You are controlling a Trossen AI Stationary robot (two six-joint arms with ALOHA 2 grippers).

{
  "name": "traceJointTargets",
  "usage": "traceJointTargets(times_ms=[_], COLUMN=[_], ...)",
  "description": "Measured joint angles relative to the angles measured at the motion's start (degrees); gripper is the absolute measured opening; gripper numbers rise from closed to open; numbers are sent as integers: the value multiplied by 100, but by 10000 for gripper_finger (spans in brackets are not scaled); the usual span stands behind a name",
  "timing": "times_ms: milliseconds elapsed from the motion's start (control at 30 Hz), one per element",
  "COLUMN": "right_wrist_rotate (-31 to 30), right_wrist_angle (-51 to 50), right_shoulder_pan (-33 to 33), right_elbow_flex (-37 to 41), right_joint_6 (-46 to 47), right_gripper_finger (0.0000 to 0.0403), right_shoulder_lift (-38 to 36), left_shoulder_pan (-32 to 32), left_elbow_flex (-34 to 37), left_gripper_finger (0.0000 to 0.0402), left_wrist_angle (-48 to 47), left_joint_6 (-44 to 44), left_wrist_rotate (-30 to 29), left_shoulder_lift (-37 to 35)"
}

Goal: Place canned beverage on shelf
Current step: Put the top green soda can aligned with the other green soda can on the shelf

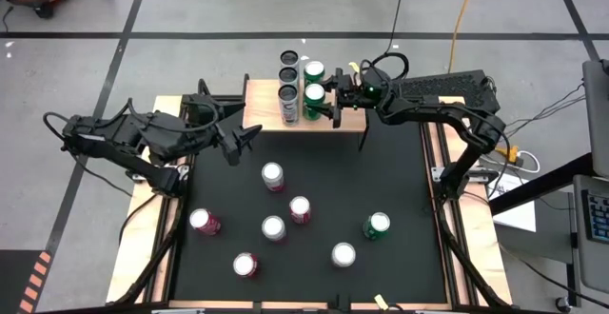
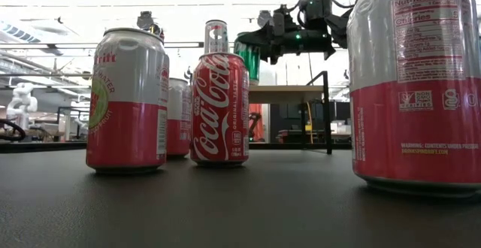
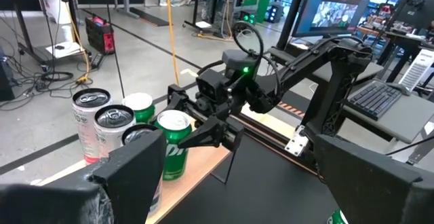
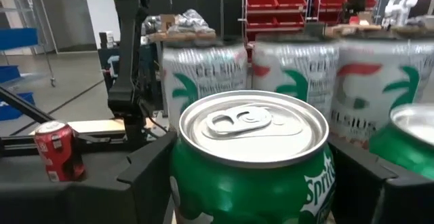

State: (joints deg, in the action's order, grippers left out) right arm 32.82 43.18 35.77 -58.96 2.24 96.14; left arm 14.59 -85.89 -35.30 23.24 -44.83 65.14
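The shelf (image 1: 262,105) stands at the table's far edge and bears three pale Celsius cans (image 1: 288,74) in a row, with a green can (image 1: 314,69) beside them. My right gripper (image 1: 328,96) reaches in level from the right, shut on a green Sprite can (image 4: 251,163) that stands upright at the shelf's near right part (image 3: 203,166). My left gripper (image 1: 249,141) hovers open, near the shelf's left front corner, holding nothing. My right gripper pinches the Sprite can's side wall (image 4: 180,176) just below the top rim, one finger (image 4: 146,176) on each side. The fingers come level from the table's right. The can is upright with its base at the shelf board (image 3: 169,178); whether it rests there I cannot tell.
Several cans stand loose on the black mat: red and pink ones (image 1: 300,209) in the middle and near left, a silver-topped one (image 1: 343,254) and a green one (image 1: 377,225) at the near right. Wooden strips (image 1: 143,228) line the table's sides.
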Motion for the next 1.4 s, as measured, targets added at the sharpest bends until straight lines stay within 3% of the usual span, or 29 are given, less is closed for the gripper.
traceJointTargets(times_ms=[600, 900, 1400], right_wrist_rotate=[27, 28, 24], right_wrist_angle=[-352, -315, -422], right_shoulder_pan=[-2, 13, 17], right_elbow_flex=[-68, -68, -70], right_joint_6=[-143, -140, -65], right_gripper_finger=[281, 329, 333], right_shoulder_lift=[58, 42, -721], left_shoulder_pan=[0, 0, 0], left_elbow_flex=[0, 0, 0], left_gripper_finger=[377, 377, 377], left_wrist_angle=[-40, -44, -42], left_joint_6=[-2, 4, 7], left_wrist_rotate=[1, -1, -1], left_shoulder_lift=[0, 0, -2])
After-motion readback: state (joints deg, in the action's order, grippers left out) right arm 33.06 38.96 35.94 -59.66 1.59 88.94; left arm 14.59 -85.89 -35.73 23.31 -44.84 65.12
